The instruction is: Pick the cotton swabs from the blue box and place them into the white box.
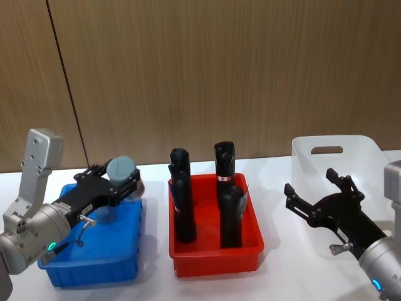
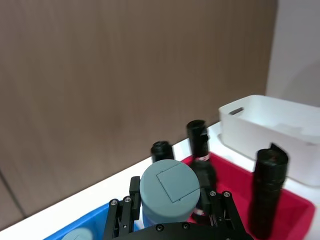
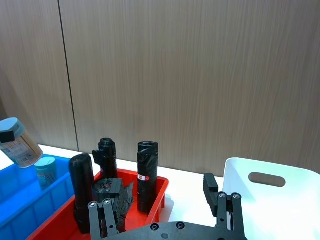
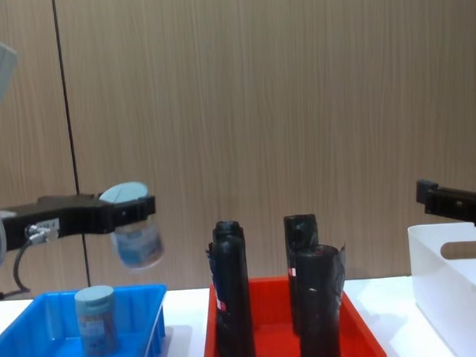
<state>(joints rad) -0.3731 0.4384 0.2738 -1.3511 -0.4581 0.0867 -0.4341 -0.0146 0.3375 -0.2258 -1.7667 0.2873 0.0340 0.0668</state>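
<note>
left gripper (image 1: 116,179): pinches one tub of the cotton swabs (image 4: 136,234) by its sides just under the pale lid. The tub is tilted and raised clear above the right end of the blue box (image 1: 94,269).
blue box: sits on the tabletop (image 1: 276,170) at the robot's left, with a second tub (image 4: 96,319) standing upright in it.
red bin (image 1: 216,260): stands between the two boxes and is packed with tall black cylinders (image 1: 229,213). By the look of it, the carry must pass over them.
white box (image 1: 369,157): at the robot's right. No tub shows in the visible part, and the right arm hides some of it.
right gripper (image 1: 321,189): fingers spread and empty, hovering just in front of the white box.
progress: early, by the look of it. One tub is lifted but not delivered, and one more waits in the blue box.
</note>
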